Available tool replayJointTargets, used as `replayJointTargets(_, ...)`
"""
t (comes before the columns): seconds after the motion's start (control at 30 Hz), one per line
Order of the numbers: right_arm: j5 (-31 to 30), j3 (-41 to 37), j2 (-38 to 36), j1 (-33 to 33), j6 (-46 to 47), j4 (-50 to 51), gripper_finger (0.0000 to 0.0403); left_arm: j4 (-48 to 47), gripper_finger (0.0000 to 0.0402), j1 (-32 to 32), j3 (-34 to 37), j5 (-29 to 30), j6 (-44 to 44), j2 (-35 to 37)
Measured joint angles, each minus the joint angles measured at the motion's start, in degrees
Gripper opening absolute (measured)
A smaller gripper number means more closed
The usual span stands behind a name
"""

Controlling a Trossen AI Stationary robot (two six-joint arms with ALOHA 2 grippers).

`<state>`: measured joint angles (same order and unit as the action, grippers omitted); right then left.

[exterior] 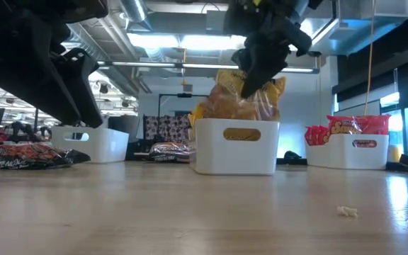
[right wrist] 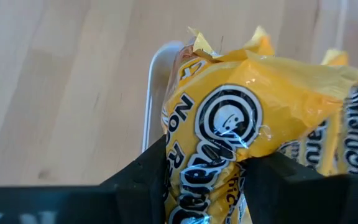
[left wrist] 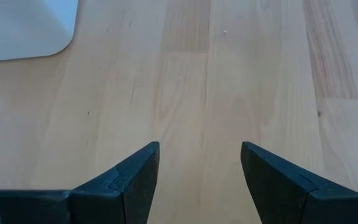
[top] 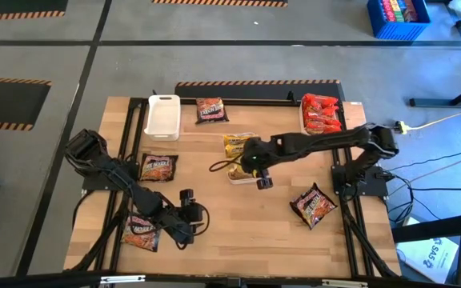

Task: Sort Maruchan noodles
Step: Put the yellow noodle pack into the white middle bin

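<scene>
My right gripper (right wrist: 207,171) is shut on a yellow Maruchan noodle packet (right wrist: 253,106) above the middle white tray (exterior: 236,145), which holds more yellow packets (top: 237,142). In the high view this gripper (top: 246,162) is over that tray at the table's middle. Dark packets lie flat on the table at the left (top: 158,166), near left (top: 142,232), far middle (top: 211,110) and near right (top: 314,206). Red packets (top: 322,112) fill a tray at the far right. My left gripper (left wrist: 199,168) stands open over bare wood near the front left (top: 186,212). My right gripper pinches the yellow packet between its two fingers across its printed face (right wrist: 213,146), and the wrapper bulges and crinkles beyond them. The fingers slant down from above, coming from the table's right. The packet hangs below them (exterior: 257,95) over the tray; whether it rests on the packets there I cannot tell.
An empty white tray (top: 162,116) stands at the far left of the table, and a white tray's corner (left wrist: 23,28) shows in the left wrist view. A blue crate (top: 397,18) sits on the floor beyond the table. Bare wood lies along the near middle.
</scene>
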<state>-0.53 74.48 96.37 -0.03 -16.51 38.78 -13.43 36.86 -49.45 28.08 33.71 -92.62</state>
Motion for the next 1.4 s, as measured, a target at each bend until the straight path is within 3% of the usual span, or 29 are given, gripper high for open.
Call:
replayJointTargets(0.83,3.74,2.6,9.93,0.46,-0.5,2.58,0.0143,0.79,0.0222,-0.11,0.0,-0.34,-0.87,0.0)
replayJointTargets(1.4,4.63,2.46,11.66,0.44,1.52,-1.54,0.0152,1.18,0.0222,-0.52,0.0,-0.55,-1.38,0.0)
